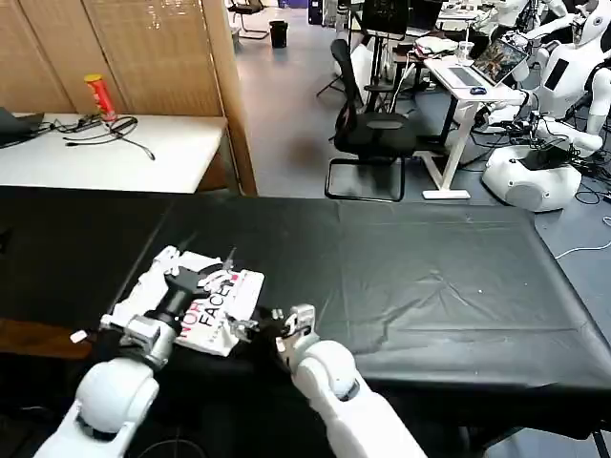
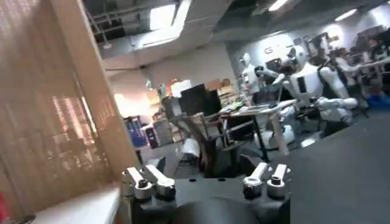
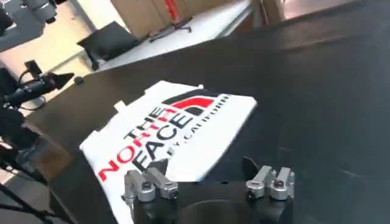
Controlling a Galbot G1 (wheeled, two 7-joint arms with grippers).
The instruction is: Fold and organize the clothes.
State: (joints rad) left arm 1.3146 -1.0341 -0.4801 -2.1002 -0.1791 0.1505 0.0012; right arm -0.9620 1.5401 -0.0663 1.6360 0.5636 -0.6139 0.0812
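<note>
Two tools low, right tool (image 3: 209, 176) spread beside T-shirt (image 3: 170, 131)

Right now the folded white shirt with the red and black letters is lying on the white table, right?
Not quite. The folded white shirt with red and black letters lies on the black table, near its front left part, not on the white table behind it. The head view shows this, with the left gripper over the shirt and the right gripper beside it.
</note>
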